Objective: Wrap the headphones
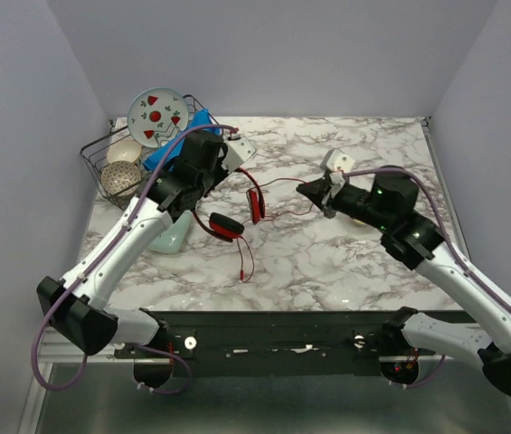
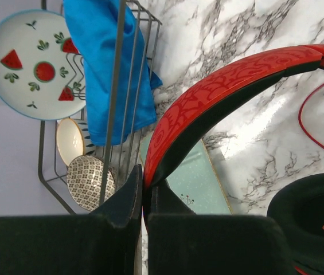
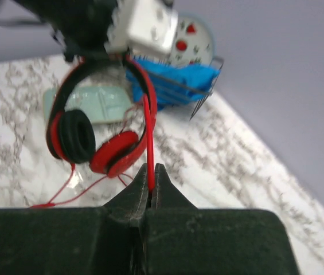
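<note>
Evidently early going. Over the marble table point(image 1: 354, 262), around nine o'clock of centre, holds the headphones point(image 1: 228, 226) up by the headband in the left gripper point(image 2: 143, 186), clamped tight. Pinches the thin red cable point(image 3: 148, 126) in the right gripper point(image 3: 151, 180) at three o'clock — jaws closed on it. Shows no loops wound yet — whole wrap left to do, slack trailing toward six.
</note>
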`<control>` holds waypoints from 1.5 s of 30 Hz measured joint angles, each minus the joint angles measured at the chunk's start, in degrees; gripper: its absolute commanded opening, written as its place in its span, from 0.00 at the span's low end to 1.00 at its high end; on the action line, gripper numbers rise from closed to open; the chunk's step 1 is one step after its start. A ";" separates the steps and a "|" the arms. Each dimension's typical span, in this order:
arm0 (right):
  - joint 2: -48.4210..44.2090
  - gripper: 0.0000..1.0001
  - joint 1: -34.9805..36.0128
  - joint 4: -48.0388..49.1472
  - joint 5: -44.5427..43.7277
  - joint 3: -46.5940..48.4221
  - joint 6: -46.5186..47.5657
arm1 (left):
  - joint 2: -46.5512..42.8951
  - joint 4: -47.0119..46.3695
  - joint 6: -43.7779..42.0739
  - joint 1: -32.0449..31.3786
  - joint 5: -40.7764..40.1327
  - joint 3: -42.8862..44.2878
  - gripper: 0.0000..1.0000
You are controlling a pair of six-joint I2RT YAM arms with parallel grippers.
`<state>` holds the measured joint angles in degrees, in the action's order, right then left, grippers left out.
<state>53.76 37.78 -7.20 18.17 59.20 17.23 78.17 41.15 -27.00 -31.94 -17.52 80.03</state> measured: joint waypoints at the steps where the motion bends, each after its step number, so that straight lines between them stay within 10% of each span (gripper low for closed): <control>1: -2.62 0.01 0.00 -0.04 -0.28 0.57 0.17 | 1.49 -0.42 0.00 0.79 -0.15 -0.04 0.00; 9: -12.92 0.01 0.02 1.27 -10.56 -0.28 -1.49 | 6.60 -1.84 3.43 10.97 3.76 5.29 0.00; 17: -1.33 0.01 -1.20 -2.23 -32.15 -4.46 -6.86 | 2.54 -0.72 6.95 15.04 13.35 11.08 0.00; 26: 7.13 0.01 -7.32 -6.43 -34.01 0.17 -11.41 | -4.68 2.34 7.34 14.69 18.60 12.63 0.00; 31: 11.15 0.83 -8.26 -6.03 -31.82 2.38 -11.19 | -5.97 3.23 10.14 14.73 19.78 13.18 0.00; 33: 13.27 0.99 -8.50 -6.16 -29.62 2.40 -10.32 | -5.95 3.72 11.30 14.73 19.93 14.64 0.00; 45: 9.18 1.00 2.51 0.59 -12.22 -5.31 0.55 | -7.54 -1.73 19.43 14.73 19.19 26.36 0.00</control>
<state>62.94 40.29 -6.61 5.96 53.89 17.78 70.63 39.42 -7.57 -17.21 1.67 106.39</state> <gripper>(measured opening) 0.998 0.035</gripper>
